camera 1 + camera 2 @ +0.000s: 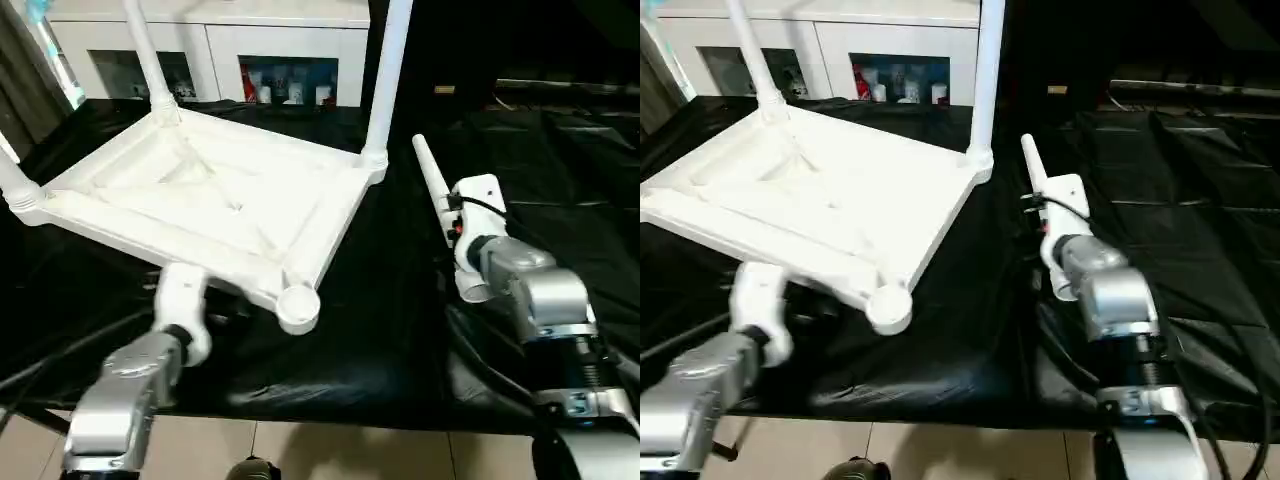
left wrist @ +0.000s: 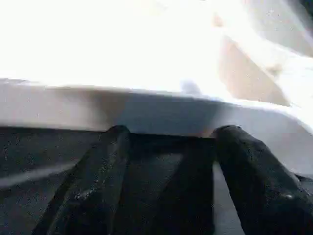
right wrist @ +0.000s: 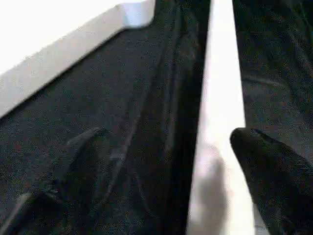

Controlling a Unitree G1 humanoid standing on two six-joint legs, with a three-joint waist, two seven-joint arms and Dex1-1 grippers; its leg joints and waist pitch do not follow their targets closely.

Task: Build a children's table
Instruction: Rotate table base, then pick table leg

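Observation:
The white tabletop [image 1: 225, 195] lies underside up and tilted on the black cloth. White legs stand in its far-left socket [image 1: 143, 50], its far-right socket [image 1: 388, 70] and its left socket [image 1: 12, 180]. The near corner socket [image 1: 298, 305] holds nothing. My left gripper [image 2: 171, 134] is open, with both fingertips against the tabletop's near rim [image 2: 146, 110]. A loose leg [image 1: 430, 175] lies on the cloth to the right of the tabletop. My right gripper [image 3: 171, 134] is open over it, and the leg [image 3: 222, 98] lies beside one finger [image 3: 274, 171].
A white cabinet with glass doors [image 1: 270, 50] stands behind the work area. The black cloth [image 1: 380, 340] ends near me, where the tiled floor [image 1: 330, 450] begins. More black cloth stretches away on the right [image 1: 560, 200].

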